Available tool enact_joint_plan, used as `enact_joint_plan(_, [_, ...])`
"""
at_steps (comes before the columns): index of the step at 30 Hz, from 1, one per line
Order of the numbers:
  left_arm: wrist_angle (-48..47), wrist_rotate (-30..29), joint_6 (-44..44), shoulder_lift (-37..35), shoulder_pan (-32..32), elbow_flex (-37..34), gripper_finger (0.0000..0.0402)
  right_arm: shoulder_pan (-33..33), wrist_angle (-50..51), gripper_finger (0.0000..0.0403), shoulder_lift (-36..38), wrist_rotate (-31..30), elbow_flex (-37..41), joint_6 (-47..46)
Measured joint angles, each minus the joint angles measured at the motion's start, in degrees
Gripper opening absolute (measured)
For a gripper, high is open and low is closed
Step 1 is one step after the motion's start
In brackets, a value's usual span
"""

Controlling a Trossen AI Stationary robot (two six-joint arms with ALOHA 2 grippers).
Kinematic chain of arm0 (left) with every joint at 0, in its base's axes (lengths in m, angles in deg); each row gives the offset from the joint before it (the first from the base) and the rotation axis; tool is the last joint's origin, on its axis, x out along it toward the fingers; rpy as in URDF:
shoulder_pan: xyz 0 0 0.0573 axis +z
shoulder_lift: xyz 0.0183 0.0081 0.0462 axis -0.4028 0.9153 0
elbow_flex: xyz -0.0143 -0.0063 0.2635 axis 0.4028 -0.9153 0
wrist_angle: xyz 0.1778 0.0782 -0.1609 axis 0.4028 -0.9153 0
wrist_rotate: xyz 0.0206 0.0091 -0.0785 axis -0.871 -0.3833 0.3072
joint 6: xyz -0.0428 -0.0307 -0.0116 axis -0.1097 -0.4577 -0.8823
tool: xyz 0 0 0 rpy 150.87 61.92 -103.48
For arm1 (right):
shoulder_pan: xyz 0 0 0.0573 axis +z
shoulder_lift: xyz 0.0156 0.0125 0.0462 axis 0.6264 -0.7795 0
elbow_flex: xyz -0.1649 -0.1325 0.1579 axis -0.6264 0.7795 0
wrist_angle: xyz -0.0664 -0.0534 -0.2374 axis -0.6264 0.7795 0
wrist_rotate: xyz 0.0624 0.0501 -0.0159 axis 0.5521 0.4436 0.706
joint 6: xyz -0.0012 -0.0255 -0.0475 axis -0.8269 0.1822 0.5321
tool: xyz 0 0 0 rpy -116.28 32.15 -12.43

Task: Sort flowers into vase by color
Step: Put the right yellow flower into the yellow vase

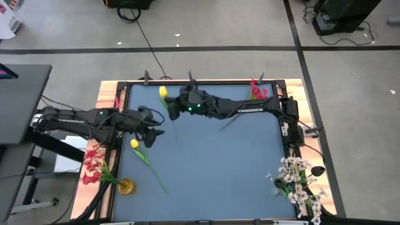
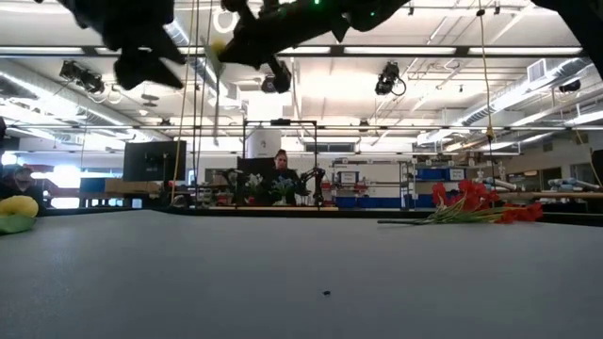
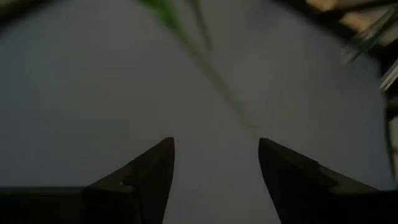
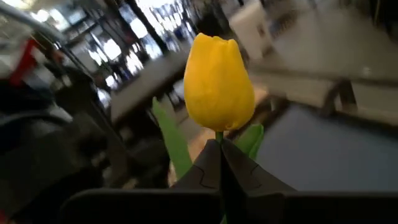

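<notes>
Yellow tulip rides pinched at its stem in the right gripper's fingers, lifted for vase sorting; left gripper fingers spread above the desk.

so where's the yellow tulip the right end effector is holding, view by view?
High view: yellow tulip near the table's far edge, left of centre.
Low view: top, left of centre, a yellow blur.
Left wrist view: its leaves and blurred stem, from the top, left of centre, down toward the middle right.
Right wrist view: centre.
Shared landmark: the right end effector shut on its stem.
</notes>
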Motion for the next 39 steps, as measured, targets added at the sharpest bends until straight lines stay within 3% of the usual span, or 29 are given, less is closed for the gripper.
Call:
enact_joint_plan(7, [12.11, -0.26, 6.41, -0.36, 4.28, 0.00, 0.0238, 0.14, -5.65, 0.0003, 0.67, 2.57, 0.04, 5.82])
enact_joint_plan(14, [12.99, -0.42, 6.34, -1.83, 6.68, -0.05, 0.0218, 1.67, -9.47, 0.0003, 0.67, 3.49, 0.06, 8.83])
enact_joint_plan(20, [14.47, -0.27, 10.85, -2.55, 6.63, -0.05, 0.0146, 2.31, -11.21, 0.0002, 0.76, 3.73, 0.07, 11.09])
enact_joint_plan(27, [14.68, 0.75, 20.27, -3.41, 6.61, -0.04, 0.0024, 1.76, -12.04, 0.0016, 0.74, 8.85, 0.09, 11.02])
enact_joint_plan(31, [11.81, 6.04, 26.92, -5.69, 6.65, 1.26, 0.0013, 1.77, -14.27, 0.0070, 0.76, 9.19, 0.02, 7.63])
enact_joint_plan(35, [5.34, 14.17, 27.54, -11.49, 6.19, 2.49, 0.0010, 1.79, -19.75, 0.0133, 0.73, 8.35, 0.11, 4.91])
enact_joint_plan(39, [-5.57, 24.00, 32.61, -19.11, 5.10, 2.31, 0.0008, 0.91, -20.47, 0.0162, 1.68, 5.55, 0.11, 2.38])
